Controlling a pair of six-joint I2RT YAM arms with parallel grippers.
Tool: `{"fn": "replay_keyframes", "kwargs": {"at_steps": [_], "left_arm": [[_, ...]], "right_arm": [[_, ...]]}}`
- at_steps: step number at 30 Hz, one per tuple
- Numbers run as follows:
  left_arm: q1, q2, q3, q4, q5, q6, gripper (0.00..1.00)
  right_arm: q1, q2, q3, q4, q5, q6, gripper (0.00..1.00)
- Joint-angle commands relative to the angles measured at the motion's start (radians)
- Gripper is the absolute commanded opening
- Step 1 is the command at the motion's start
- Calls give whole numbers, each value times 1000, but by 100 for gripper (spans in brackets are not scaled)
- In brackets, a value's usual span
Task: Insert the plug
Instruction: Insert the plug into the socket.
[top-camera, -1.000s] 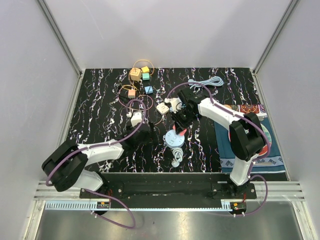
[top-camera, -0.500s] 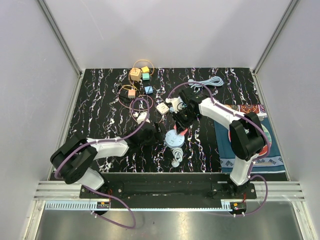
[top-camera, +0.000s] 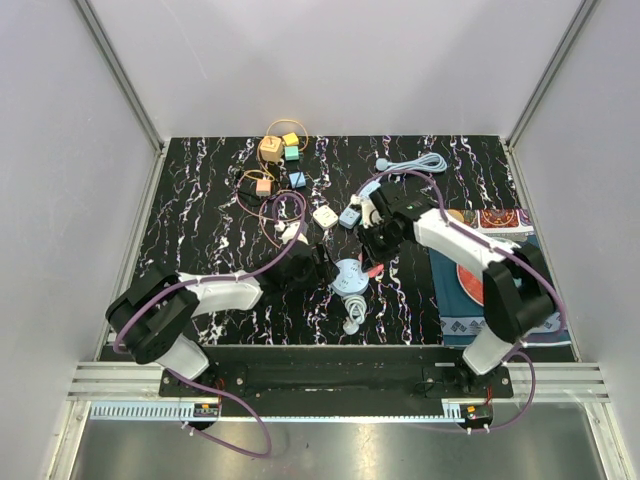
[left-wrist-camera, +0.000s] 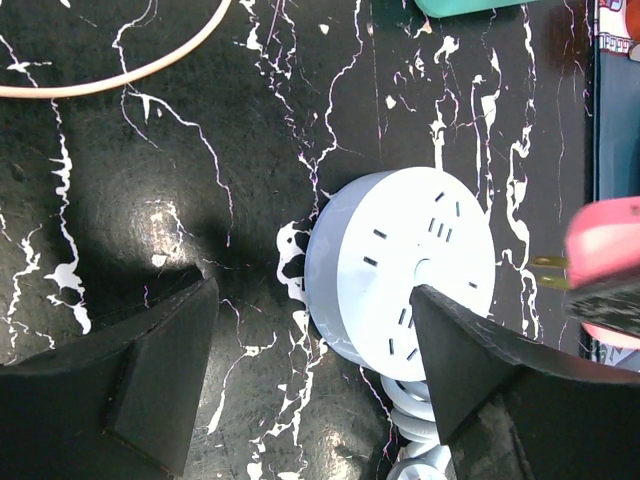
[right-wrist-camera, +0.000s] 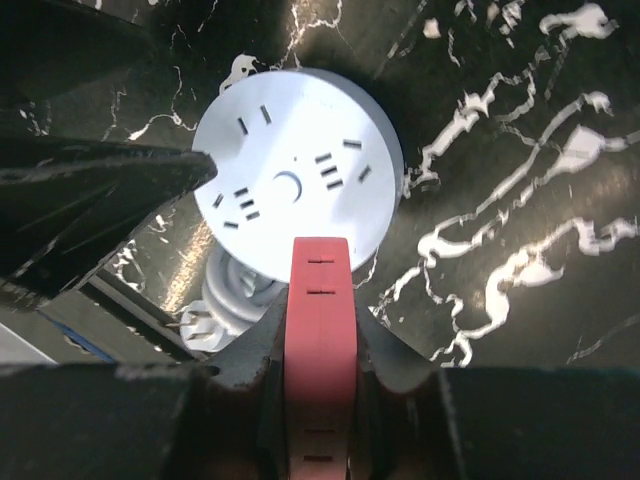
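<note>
The round white socket hub (top-camera: 347, 278) lies flat on the black marbled table. My right gripper (top-camera: 376, 252) is shut on a red plug (top-camera: 371, 268) and holds it just right of the hub. In the right wrist view the red plug (right-wrist-camera: 320, 290) sits between my fingers (right-wrist-camera: 262, 350), its tip over the hub's (right-wrist-camera: 295, 195) near edge. My left gripper (top-camera: 320, 270) is open beside the hub's left side. In the left wrist view its right finger overlaps the hub (left-wrist-camera: 400, 270); the red plug's brass prongs (left-wrist-camera: 548, 268) point at the hub's rim.
The hub's coiled white cord and plug (top-camera: 352, 312) lie toward the near edge. A white adapter (top-camera: 324, 216) and a blue adapter (top-camera: 349, 215) lie behind the hub. Coloured cubes with orange cables (top-camera: 275, 160) and a pale blue cable (top-camera: 415, 163) are at the back. A patterned mat (top-camera: 500, 300) is at right.
My left gripper has moved right, up to the hub's left side. My right gripper has shifted slightly right and nearer with the red plug, uncovering the blue adapter.
</note>
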Motion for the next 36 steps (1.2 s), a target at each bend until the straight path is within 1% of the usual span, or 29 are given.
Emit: {"fn": "replay_keyframes", "kwargs": {"at_steps": [1,3,4,5,7,16,19,27,36], "left_arm": [[-4,-26,48,44,-4,56,81],[-4,-23,58,39,-4,71,81],[-5,-21,61,36,-4,77,81],[-4,-21,64,35,-4,82,81],[-4,-21,64,32,-4,97,82],[-2,22,111,9,0,151,82],[-2,34,120,9,11,159,82],[-2,58,139,12,28,169,82],[-2,62,139,12,37,168,82]], "right_arm": [[-5,-171,-72,69,79,316,0],[-5,-200,-122,111,79,409,0],[-5,-229,-142,132,73,500,0],[-5,-242,-159,149,78,539,0],[-5,-263,-191,174,116,639,0],[4,-244,-251,232,162,842,0],[9,-244,-273,254,170,889,0],[39,-191,-267,257,165,946,0],[53,-207,-308,255,231,1003,0]]}}
